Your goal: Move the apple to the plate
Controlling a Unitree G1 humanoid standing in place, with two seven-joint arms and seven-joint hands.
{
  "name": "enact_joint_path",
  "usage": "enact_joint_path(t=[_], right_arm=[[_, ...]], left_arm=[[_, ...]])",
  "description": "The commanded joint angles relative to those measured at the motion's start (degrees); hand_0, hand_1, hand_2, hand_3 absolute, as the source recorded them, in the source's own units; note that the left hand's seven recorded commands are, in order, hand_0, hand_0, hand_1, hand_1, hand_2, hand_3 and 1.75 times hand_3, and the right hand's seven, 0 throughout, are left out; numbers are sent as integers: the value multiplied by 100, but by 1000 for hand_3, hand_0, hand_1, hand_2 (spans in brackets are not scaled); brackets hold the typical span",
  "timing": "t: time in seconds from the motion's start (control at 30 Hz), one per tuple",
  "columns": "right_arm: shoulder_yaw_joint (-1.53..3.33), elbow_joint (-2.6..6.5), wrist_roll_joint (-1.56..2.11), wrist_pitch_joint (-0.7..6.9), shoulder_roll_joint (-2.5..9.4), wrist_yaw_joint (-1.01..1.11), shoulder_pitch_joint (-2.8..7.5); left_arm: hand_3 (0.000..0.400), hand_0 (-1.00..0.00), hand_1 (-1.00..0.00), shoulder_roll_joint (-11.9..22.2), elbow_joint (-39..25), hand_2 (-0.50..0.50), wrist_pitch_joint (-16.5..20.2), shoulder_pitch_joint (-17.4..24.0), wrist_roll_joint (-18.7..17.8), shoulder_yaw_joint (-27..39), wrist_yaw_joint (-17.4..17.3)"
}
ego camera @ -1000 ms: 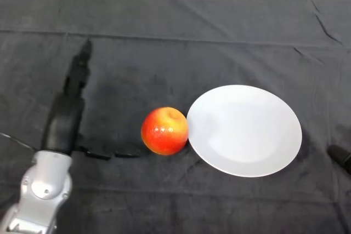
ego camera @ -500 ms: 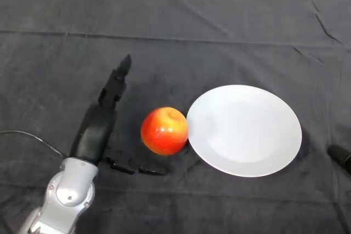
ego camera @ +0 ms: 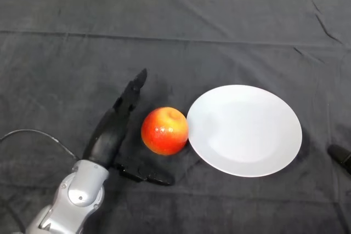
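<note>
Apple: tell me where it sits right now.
In the head view the apple rests on the dark cloth near the centre, against the left rim of the white plate, with the open left hand just to its left.

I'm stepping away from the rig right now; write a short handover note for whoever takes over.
Left hand: open, fingers straight, just left of the apple, thumb stretched out on the near side; nothing gripped.
Apple: on the dark cloth, right at the left rim of the white plate, not on it.
Done: the hand is beside the apple.
Left: close on the apple, lift it, set it on the plate.
</note>
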Motion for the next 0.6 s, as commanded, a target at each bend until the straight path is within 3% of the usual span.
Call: enact_joint_path(t=[0.03, 0.17, 0.2, 0.23, 0.27, 0.3, 0.33, 0.37, 0.6], right_arm=[[-59, 20, -68, 16, -193, -44, -119], [-61, 23, -69, 17, -193, -42, -120], [-61, 23, -69, 18, -194, -42, -121], [-61, 24, -70, 18, -194, -42, -121], [-61, 25, -70, 18, -194, -41, -121], [-62, 25, -70, 18, -194, -41, -122], [-62, 26, -70, 19, -194, -40, -122], [-62, 27, -71, 19, -195, -40, -122], [-63, 31, -73, 20, -196, -36, -125]], left_arm=[[0, 0, 0, 1, 255, 0, -119, -216, -57, -76, 39], [0, 0, 0, -8, 307, 0, -120, -263, -89, -152, 68], [262, 0, -655, -10, 314, 327, -121, -271, -96, -168, 76], [375, 0, -937, -11, 324, 469, -124, -282, -106, -184, 84], [400, -314, -1000, -11, 338, 343, -130, -295, -116, -198, 92], [400, -392, -1000, -11, 353, 304, -138, -308, -126, -208, 98], [400, -639, -1000, -9, 374, 180, -151, -322, -136, -217, 106], [400, -1000, -1000, -7, 401, 0, -168, -339, -146, -224, 116], [400, -1000, -1000, 10, 522, 0, -249, -415, -173, -245, 230]])
